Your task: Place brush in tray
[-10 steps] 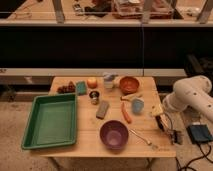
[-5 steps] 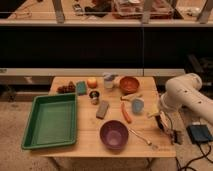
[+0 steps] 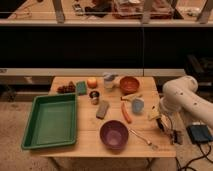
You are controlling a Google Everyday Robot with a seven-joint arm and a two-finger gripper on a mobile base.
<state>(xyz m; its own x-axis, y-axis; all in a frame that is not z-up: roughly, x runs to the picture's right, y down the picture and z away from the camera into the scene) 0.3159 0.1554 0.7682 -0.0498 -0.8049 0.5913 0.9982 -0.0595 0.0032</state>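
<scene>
One pincer, spread, low over the surface edge; green tray well apart.

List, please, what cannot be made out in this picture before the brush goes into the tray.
- Brush, camera view: unclear which thing it is. The dark shape at the table's right edge, under the white arm, is the gripper.
- White arm: cut off by the picture's right edge, and its base is unseen.
- Dark cluster beyond the tray: too small to name.
</scene>
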